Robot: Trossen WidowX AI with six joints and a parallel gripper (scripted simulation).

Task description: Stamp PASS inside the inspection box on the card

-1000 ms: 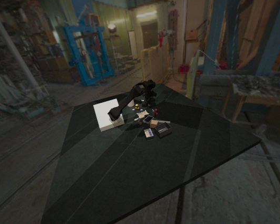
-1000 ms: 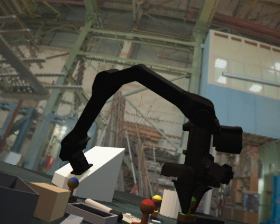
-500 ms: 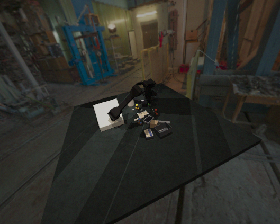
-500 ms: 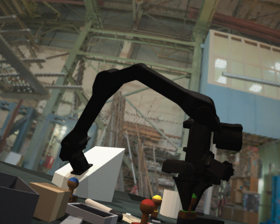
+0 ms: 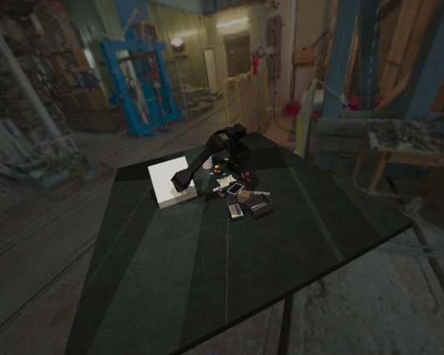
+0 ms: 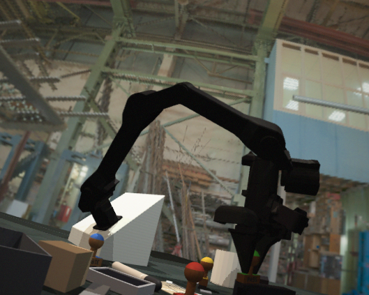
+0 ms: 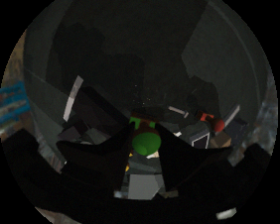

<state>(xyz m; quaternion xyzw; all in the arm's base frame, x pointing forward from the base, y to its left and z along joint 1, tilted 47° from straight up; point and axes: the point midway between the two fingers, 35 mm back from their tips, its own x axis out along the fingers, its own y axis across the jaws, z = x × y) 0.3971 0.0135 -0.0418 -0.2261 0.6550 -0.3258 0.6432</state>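
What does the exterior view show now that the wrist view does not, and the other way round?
Only the exterior view: the blue-topped stamp and the upper arm, bent above the bench.

Only the wrist view: the top of the green knob seen from above, with a finger on each side.

Both: the gripper closed on the green-topped stamp, and the red-topped stamp.

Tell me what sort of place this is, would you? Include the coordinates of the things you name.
Probably an industrial workshop or factory hall: green steel beams (image 6: 92, 81) under a high roof, a big blue metal frame (image 5: 108, 65) standing on the floor, and a rough workbench (image 5: 404, 149) with a cluttered top off to one side.
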